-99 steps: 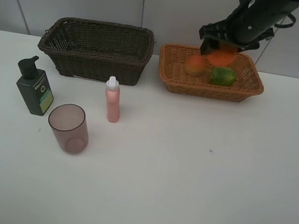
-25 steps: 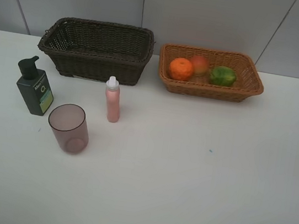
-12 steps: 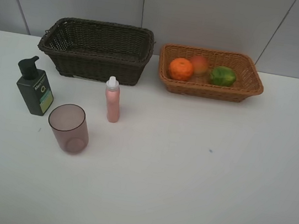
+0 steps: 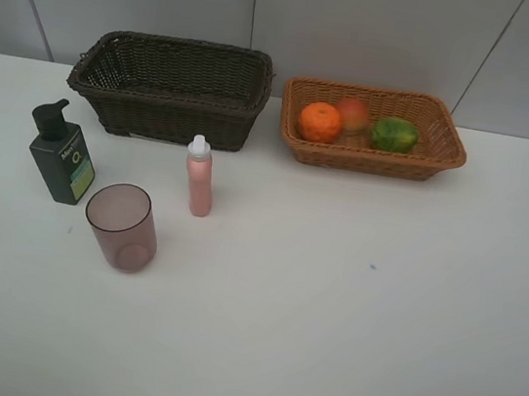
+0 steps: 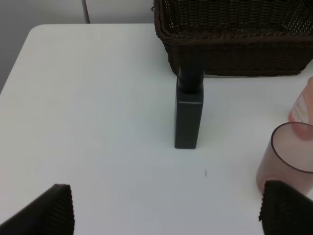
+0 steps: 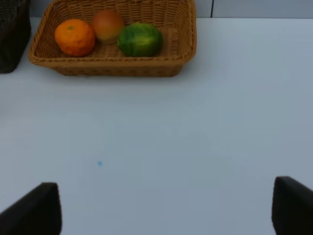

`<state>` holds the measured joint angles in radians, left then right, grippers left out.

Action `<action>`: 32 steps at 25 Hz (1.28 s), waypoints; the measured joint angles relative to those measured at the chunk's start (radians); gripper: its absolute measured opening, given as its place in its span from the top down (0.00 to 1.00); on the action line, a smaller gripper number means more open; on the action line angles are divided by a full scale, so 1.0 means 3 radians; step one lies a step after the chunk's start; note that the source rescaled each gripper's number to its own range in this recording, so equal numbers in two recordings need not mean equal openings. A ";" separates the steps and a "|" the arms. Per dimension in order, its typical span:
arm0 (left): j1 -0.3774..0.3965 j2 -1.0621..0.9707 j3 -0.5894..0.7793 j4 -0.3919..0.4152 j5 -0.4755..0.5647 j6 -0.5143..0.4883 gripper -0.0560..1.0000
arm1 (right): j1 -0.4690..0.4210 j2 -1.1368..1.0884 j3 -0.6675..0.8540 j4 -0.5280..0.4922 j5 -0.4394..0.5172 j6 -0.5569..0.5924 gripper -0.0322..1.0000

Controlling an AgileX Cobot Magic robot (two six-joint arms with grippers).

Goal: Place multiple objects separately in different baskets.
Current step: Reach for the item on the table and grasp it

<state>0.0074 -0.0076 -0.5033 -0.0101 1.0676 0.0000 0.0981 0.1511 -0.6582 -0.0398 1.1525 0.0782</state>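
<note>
Exterior high view takes in a plain white counter (image 4: 346, 318) that fills most of the picture, with pale grey wall panels (image 4: 368, 25) rising behind its far edge (thin dark seams run between the panels). A tiny blue speck (image 4: 371, 266) marks the surface near the middle, toward 3 o'clock.

Two woven baskets stand side by side along the far edge, close together but apart. The dark brown basket (image 4: 177, 119) sits at about 11 o'clock, and the shallower orange-tan basket (image 4: 378, 161) sits at about 1 o'clock.

Three fruits lie in the orange-tan basket. The orange (image 4: 321, 121) is at its 9 o'clock end and the green fruit (image 4: 394, 133) is toward 3 o'clock. The red-yellow fruit (image 4: 353, 114) lies between them at 12 o'clock, touching the orange.

Three more things stand upright on the bare counter, all on the 9 o'clock side and in front of the dark basket. There are two bottles and one cup. The dark green pump bottle (image 4: 61, 158) is farthest out at 9 o'clock, and the small pink white-capped bottle (image 4: 199, 181) is nearer the middle. The translucent pinkish cup (image 4: 122, 227) stands at 7 o'clock of the pink bottle, mouth up.

Both wrist views show dark fingertips only at the picture's corners. The left hand (image 5: 168, 210) is spread wide over the counter near the pump bottle and cup. The right hand (image 6: 161, 208) is also spread wide, facing the orange-tan basket from well back.
</note>
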 joint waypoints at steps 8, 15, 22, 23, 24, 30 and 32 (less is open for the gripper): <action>0.0000 0.0000 0.0000 0.0000 0.0000 0.0000 0.02 | 0.0000 -0.0514 0.0331 0.0050 -0.0023 0.0000 0.26; 0.0000 0.0000 0.0000 0.0004 0.0000 0.0000 0.02 | 0.0000 -0.0515 0.0331 -0.0163 -0.0033 0.0239 0.26; 0.0000 0.0000 0.0000 0.0004 0.0000 0.0000 0.02 | 0.0000 -0.0515 0.0331 -0.0401 -0.0048 0.0374 0.26; 0.0000 0.0000 0.0000 0.0004 0.0000 0.0000 0.02 | 0.0000 -0.0515 0.0331 -0.0425 -0.0048 0.0367 0.26; 0.0000 0.0000 0.0000 0.0004 0.0000 0.0000 0.02 | 0.0000 -0.0515 0.0331 -0.0459 -0.0051 0.0344 0.26; 0.0000 0.0000 0.0000 0.0004 0.0000 0.0000 0.02 | -0.0018 -0.0515 0.0334 -0.0443 -0.0075 0.0139 0.26; 0.0000 0.0000 0.0000 0.0004 0.0000 0.0000 0.02 | -0.0088 -0.0515 0.0334 -0.0359 -0.0086 -0.0054 0.26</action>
<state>0.0074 -0.0076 -0.5033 -0.0091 1.0676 0.0000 0.0718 -0.0032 -0.5580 -0.1476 1.1266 0.0620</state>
